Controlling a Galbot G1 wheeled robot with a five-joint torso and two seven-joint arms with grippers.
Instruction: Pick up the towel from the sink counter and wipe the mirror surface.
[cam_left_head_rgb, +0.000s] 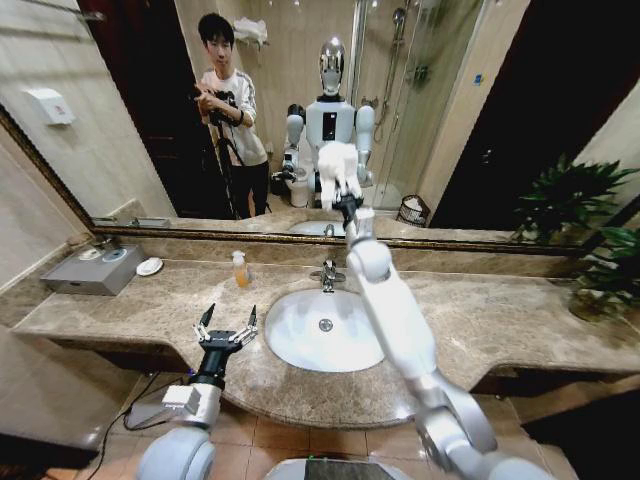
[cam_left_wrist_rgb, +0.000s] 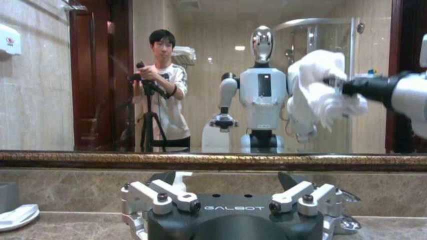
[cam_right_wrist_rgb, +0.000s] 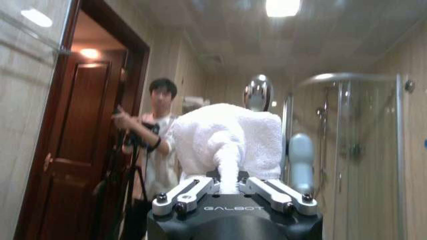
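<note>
My right arm reaches up over the basin to the mirror (cam_left_head_rgb: 480, 120). Its gripper (cam_left_head_rgb: 347, 205) is shut on a white towel (cam_left_head_rgb: 338, 165), which is bunched against the glass. In the right wrist view the towel (cam_right_wrist_rgb: 230, 140) hangs over the shut gripper (cam_right_wrist_rgb: 233, 192), right at the mirror (cam_right_wrist_rgb: 347, 150). From the left wrist, the towel (cam_left_wrist_rgb: 320, 92) and right gripper (cam_left_wrist_rgb: 347, 87) show before the mirror (cam_left_wrist_rgb: 80, 100). My left gripper (cam_left_head_rgb: 230, 318) hovers open and empty over the sink counter (cam_left_head_rgb: 480, 320), left of the basin. Its spread fingers (cam_left_wrist_rgb: 160, 195) face the mirror.
The oval white basin (cam_left_head_rgb: 325, 330) and chrome faucet (cam_left_head_rgb: 327, 275) lie under the right arm. A soap bottle (cam_left_head_rgb: 240, 268), white dish (cam_left_head_rgb: 150, 266) and grey tray (cam_left_head_rgb: 95, 270) stand at the left rear. Potted plants (cam_left_head_rgb: 600, 260) fill the right end.
</note>
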